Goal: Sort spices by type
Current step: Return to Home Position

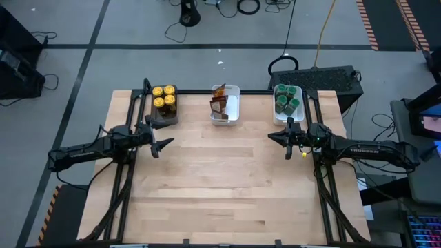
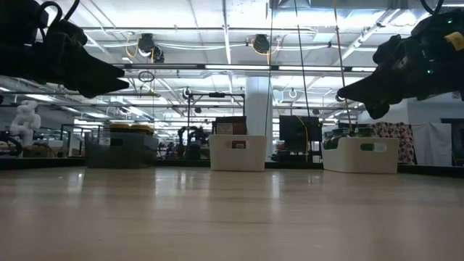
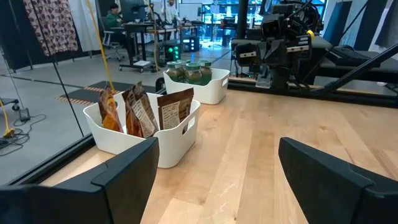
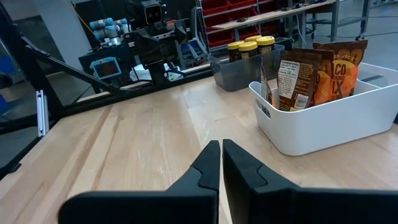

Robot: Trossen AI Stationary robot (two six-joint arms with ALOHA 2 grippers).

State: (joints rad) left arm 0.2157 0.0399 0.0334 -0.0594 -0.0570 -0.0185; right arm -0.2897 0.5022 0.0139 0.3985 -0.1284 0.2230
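left tool (image 3: pixel 217 149): held above the tabletop (image 1: pixel 220 186) near its left edge, fingers spread wide, nothing between them, pointing across toward the right tool.
right tool (image 4: pixel 221 146): held above the tabletop near its right edge, fingers drawn together with only a thin slit between them, gripping nothing, pointing back toward the left tool; the two tools are well apart.
yellow-lidded jars (image 1: pixel 164 96): four lids show, standing together in the dark tray (image 1: pixel 164 120), near the left tool, on its far-edge side; from the right tool they are the farthest group, past the packets.
brown-orange packets (image 1: pixel 219 98): standing upright, some leaning, in the middle white bin (image 1: pixel 235 114); ahead of both tools and off to the far-edge side, roughly between the two, touched by neither.
green-lidded jars (image 1: pixel 287 100): clustered in the right white bin (image 1: pixel 286 118), near the right tool, on its far-edge side; from the left tool they sit beyond the packets.
bins: the dark tray and the two white bins stand in a row along the far edge of the tabletop, apart from each other.
tabletop between the tools: bare wood.
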